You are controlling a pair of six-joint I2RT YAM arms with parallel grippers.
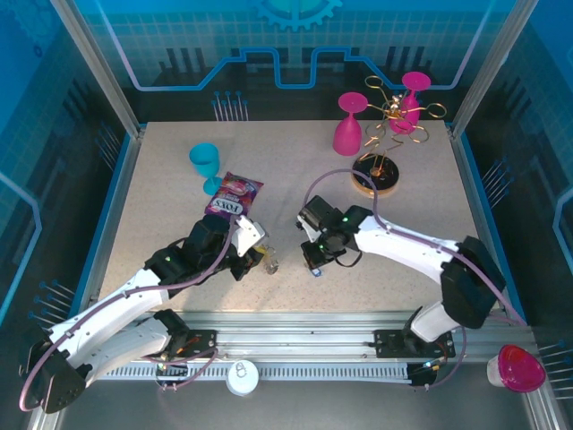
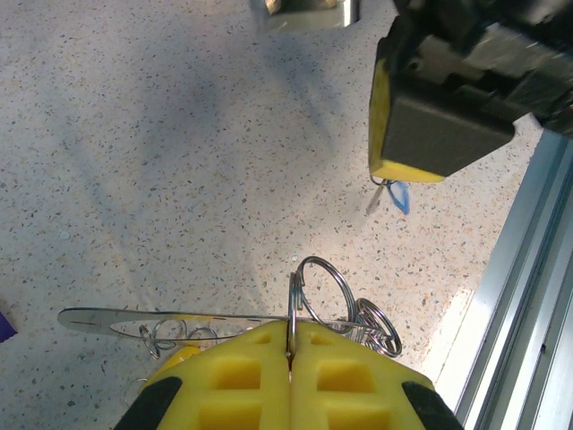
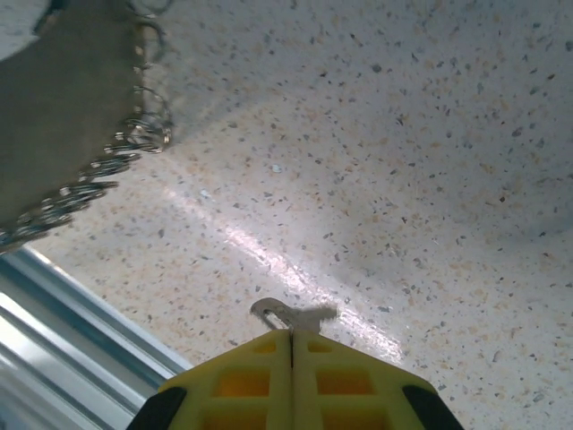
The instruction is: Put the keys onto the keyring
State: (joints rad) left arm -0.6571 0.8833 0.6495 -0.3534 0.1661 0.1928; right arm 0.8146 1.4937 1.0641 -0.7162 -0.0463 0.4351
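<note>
Keyring (image 2: 322,285) comes nearest: one of its split rings is nipped edge-on between the shut yellow fingers (image 2: 242,376) of the left gripper (image 2: 289,354), well above the speckled tabletop (image 2: 134,134), and the rest of it trails loose on both sides. Just right of the keyring runs the aluminium rail (image 2: 528,287) at the table's near edge. A little beyond the keyring, the right gripper (image 3: 292,339) is likewise clamped tight, on the blue-headed key (image 2: 399,195), which it seems to hold by only a small part. I cannot pick out the second key with certainty. Well beyond the keyring sit a FOX'S snack packet (image 1: 235,195), a teal cup (image 1: 204,161) and a gold wire rack (image 1: 374,175), none of them likely to interfere. The worry is the two thin grips — a push of key against ring could swivel the ring in its pinch or twist the key out. A dropped key might skid towards the rail. The loose links could also snag the key, and with the arms this near the keyring, their fingers may knock together.
</note>
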